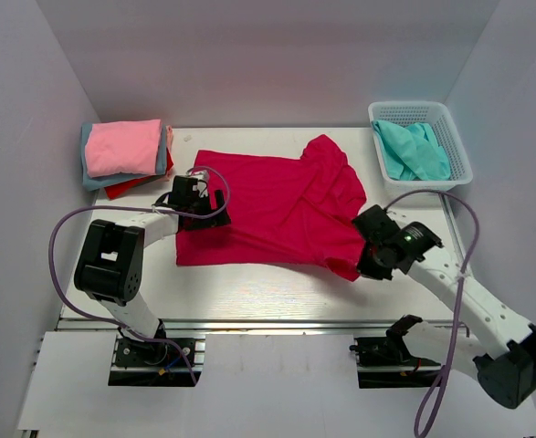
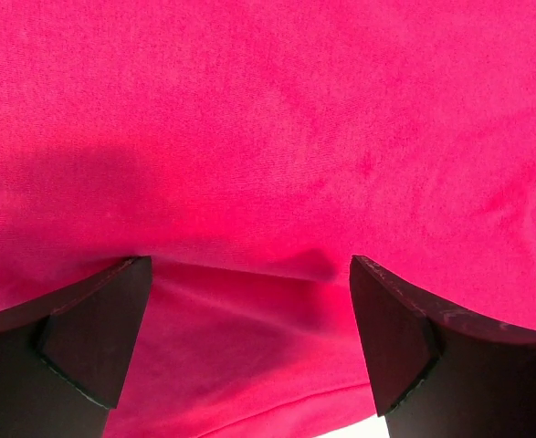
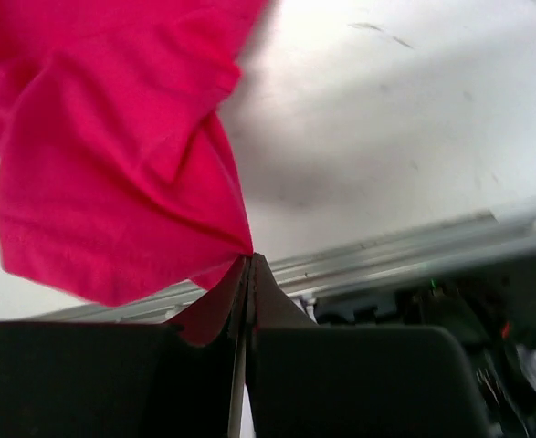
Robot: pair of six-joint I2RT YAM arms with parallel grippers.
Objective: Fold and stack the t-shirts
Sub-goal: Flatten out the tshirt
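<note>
You are partway through. A folded stack (image 1: 124,157) sits at the back left corner of the surface (image 1: 249,292), light pink on top with grey-blue and red beneath. The crimson t-shirt (image 1: 268,205) lies spread in the middle, not yet folded, its right side rumpled. One teal t-shirt (image 1: 414,151) waits in the white basket (image 1: 457,146) at the back right.

Your right end effector (image 3: 249,260) is clamped on a near right corner of the crimson cloth, jaws pressed together with fabric pinched between them. Your left end effector (image 2: 249,260) hangs over the shirt's left edge with its jaws wide apart, holding nothing; a fold of cloth lies between them.

For room, you have a bare strip between the shirt's near hem and the front rail (image 1: 249,324), and a little at the back. The stack lies just beside the shirt's back left corner, and the basket near its right, so I judge a fold across the middle safest.
</note>
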